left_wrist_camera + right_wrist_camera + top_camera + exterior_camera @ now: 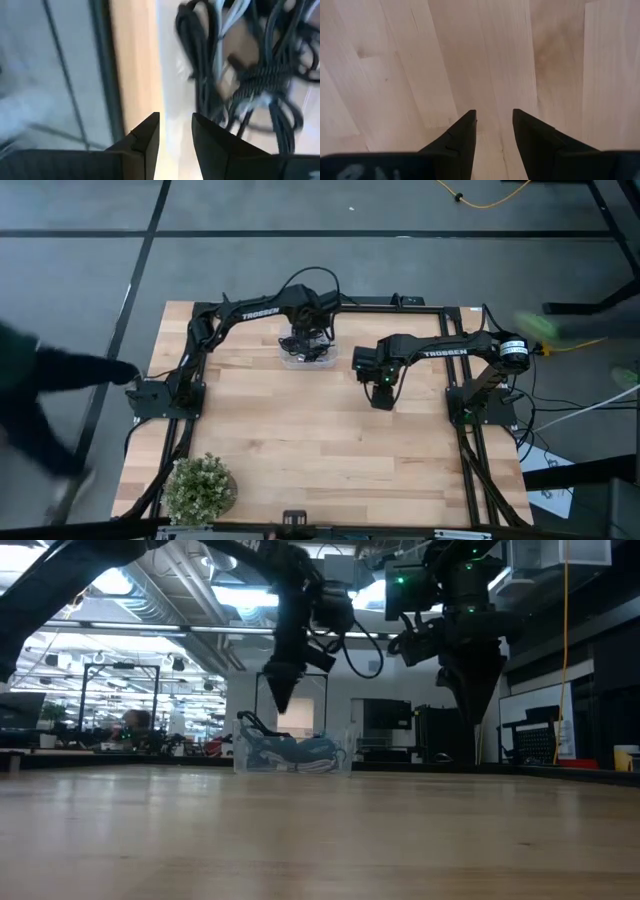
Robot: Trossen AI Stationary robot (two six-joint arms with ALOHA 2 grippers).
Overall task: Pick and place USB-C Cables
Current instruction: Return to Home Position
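The USB-C cables [260,75] lie bundled in a clear container [306,356] at the table's far middle. Several black coils and a light grey one [227,22] show in the left wrist view. In the low view the container [290,752] stands on the table with the cables [285,745] inside. My left gripper [305,340] [280,705] hangs over the container's edge, pointing down, slightly open and holding nothing [175,130]. My right gripper [381,395] [475,705] hovers over bare wood to the container's right, fingers a little apart [494,125], also holding nothing.
A small potted plant [200,486] stands at the table's near left corner. A person [45,395] moves beside the table's left edge. Black frame rails [470,450] run along the table's sides. Bare wood [320,440] spreads across the middle and near part.
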